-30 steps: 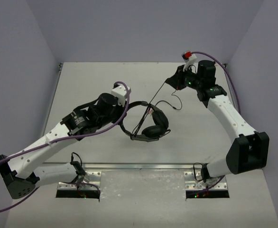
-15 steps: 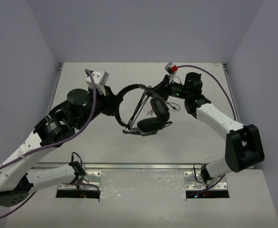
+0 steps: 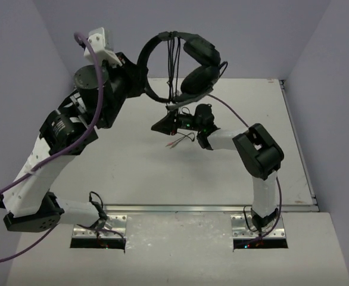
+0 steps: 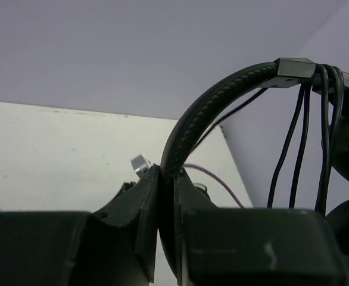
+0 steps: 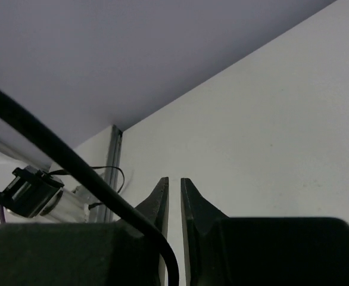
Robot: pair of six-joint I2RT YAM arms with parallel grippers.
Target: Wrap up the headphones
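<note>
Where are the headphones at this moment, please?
In the top view the headphones hang in the air at the upper centre. Their headband is clamped in the left gripper, and the right gripper is just below them.

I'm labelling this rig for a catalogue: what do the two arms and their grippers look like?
The left arm and right arm are built from white shell links joined by black cylindrical joints and black housings. A purple cable runs along each arm. The left gripper and right gripper each have two black, wedge-shaped fingers that taper to thin tips.
</note>
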